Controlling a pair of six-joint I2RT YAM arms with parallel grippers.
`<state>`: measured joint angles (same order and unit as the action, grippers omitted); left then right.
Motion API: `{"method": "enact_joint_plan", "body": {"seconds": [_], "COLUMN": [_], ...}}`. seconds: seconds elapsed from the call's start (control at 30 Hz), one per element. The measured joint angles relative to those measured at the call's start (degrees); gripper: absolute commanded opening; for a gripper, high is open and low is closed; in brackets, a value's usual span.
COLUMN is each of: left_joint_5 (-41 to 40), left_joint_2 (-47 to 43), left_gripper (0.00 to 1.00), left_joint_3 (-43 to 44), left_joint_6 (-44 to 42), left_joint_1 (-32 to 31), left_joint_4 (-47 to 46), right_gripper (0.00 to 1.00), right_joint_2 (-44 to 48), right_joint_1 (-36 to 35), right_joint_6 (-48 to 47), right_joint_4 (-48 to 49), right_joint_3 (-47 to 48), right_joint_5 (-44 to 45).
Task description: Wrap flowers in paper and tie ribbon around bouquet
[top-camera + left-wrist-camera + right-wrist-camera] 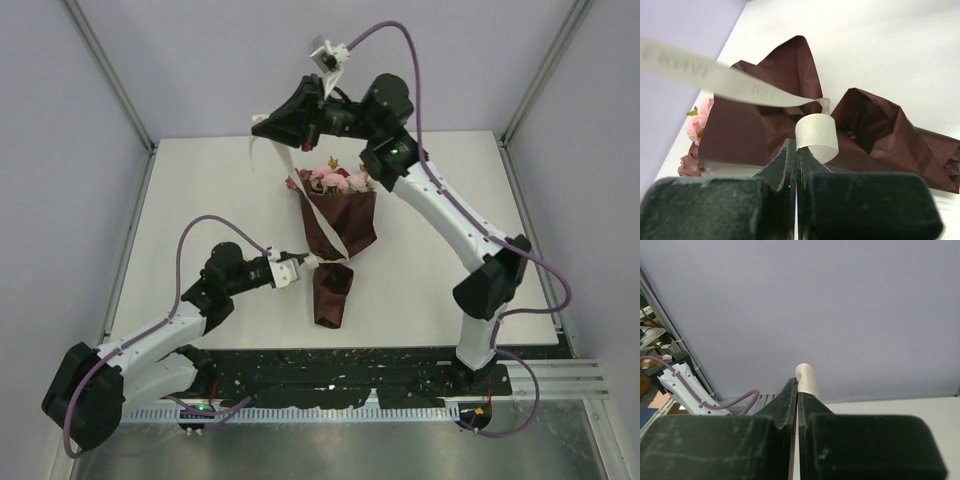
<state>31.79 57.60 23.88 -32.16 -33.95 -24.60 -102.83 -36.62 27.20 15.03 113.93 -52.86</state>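
Top external: we see the bouquet lying mid-surface, blooms toward the far edge, with open surface on either side out to the side walls. The left tool sits at its narrow waist, pressed together on the ribbon, which climbs to the right tool, raised high near the far edge.

Left wrist: we see the jaws pinching a ribbon loop just beside the maroon paper, pink flowers at its left end.

Right wrist: we see the jaws clamped on a curled ribbon end, plain wall behind.
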Motion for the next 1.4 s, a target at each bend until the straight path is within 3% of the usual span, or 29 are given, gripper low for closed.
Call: {"method": "enact_joint_plan", "body": {"seconds": [0.03,0.1,0.13,0.23,0.37,0.57,0.73,0.9,1.1,1.27,1.33,1.37,1.4], "left_joint_5": [0.0,0.1,0.1,0.0,-0.9,-3.5,-5.7,-6.7,-7.8,-8.1,-8.2,-8.2,-8.3], "left_joint_2": [-0.4,-1.5,-1.8,-2.1,-1.6,2.4,6.3,8.7,10.6,10.6,10.7,10.6,10.6], "left_gripper": [0.00,0.00,0.00,0.00,0.00,0.00,0.00,0.00,0.00,0.00,0.00,0.00,0.00], "left_joint_3": [-0.1,-0.7,-1.0,-2.2,-2.7,-2.3,0.9,3.8,5.8,5.9,5.9,5.9,5.9], "left_joint_6": [0.0,-0.1,-0.1,-0.1,0.2,1.8,4.7,6.4,8.2,9.0,9.2,9.2,9.3], "left_joint_1": [-0.2,-0.6,-0.8,-1.2,-1.2,-1.3,-1.2,-0.9,-0.4,-0.2,-0.2,-0.2,-0.2], "left_joint_4": [0.0,-0.3,-0.5,-0.5,-1.0,-3.1,-3.3,-4.2,-4.3,-4.3,-4.3,-4.3,-4.3], "right_gripper": [0.05,0.26,0.46,0.72,0.82,0.78,0.79,0.82,0.79,0.67,0.51,0.35,0.29], "right_joint_2": [-2.4,-8.1,-11.0,-17.7,-20.6,-12.5,3.4,14.4,12.2,8.7,7.9,7.7,7.6], "right_joint_1": [-1.1,-3.2,-3.9,-5.1,-3.1,5.2,12.2,9.8,3.7,1.8,1.7,1.7,1.7], "right_joint_6": [0.9,2.7,3.7,5.4,3.9,-12.5,-30.0,-35.5,-34.8,-33.9,-33.2,-32.9,-32.4], "right_joint_4": [1.1,3.0,3.3,1.5,-7.1,-29.3,-46.6,-50.5,-47.9,-44.3,-42.6,-41.8,-40.7], "right_joint_3": [1.5,5.1,6.4,8.8,5.1,-6.5,-20.3,-31.6,-38.0,-38.7,-38.7,-38.8,-39.0], "right_joint_5": [0.5,1.0,1.3,1.2,0.3,0.1,0.4,-0.5,2.3,6.6,7.6,7.8,7.9]}}
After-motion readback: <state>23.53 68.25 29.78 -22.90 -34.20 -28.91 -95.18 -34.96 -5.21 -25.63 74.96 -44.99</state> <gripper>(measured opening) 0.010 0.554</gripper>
